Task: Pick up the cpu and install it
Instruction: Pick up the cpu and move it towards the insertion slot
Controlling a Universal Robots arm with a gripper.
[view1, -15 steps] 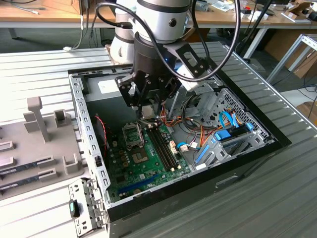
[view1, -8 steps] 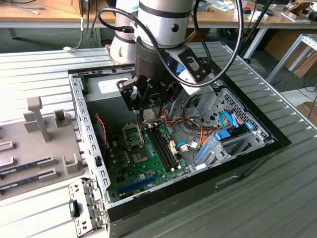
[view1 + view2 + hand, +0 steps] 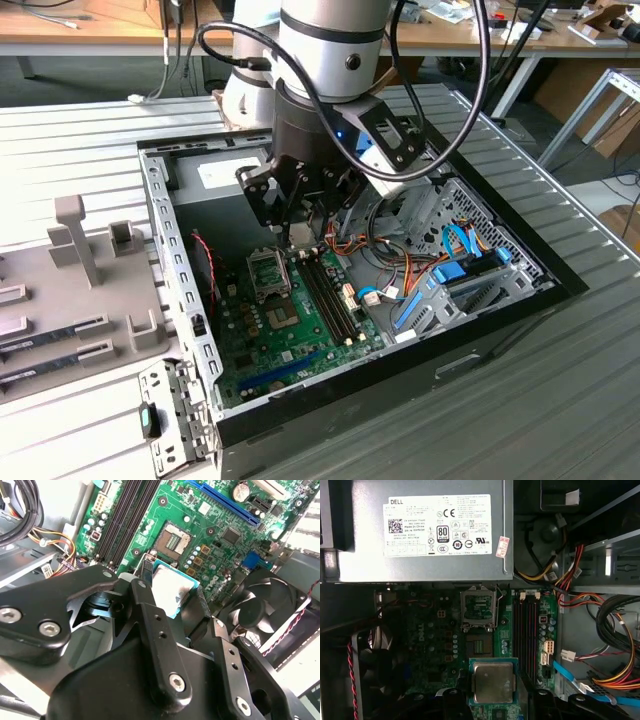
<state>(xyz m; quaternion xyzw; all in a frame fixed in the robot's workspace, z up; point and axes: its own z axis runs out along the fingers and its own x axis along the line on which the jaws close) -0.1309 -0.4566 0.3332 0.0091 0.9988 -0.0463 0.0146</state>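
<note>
The gripper [image 3: 172, 597] has the cpu [image 3: 493, 682] pinched by its edges between both fingers [image 3: 145, 580], flat and metal side up, hanging above the motherboard [image 3: 300, 335] near the open socket [image 3: 478, 609], presumably level for seating.

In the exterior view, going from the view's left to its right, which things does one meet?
Grey fixture tray → computer case wall → open CPU socket → memory slots → blue drive bracket.
</note>
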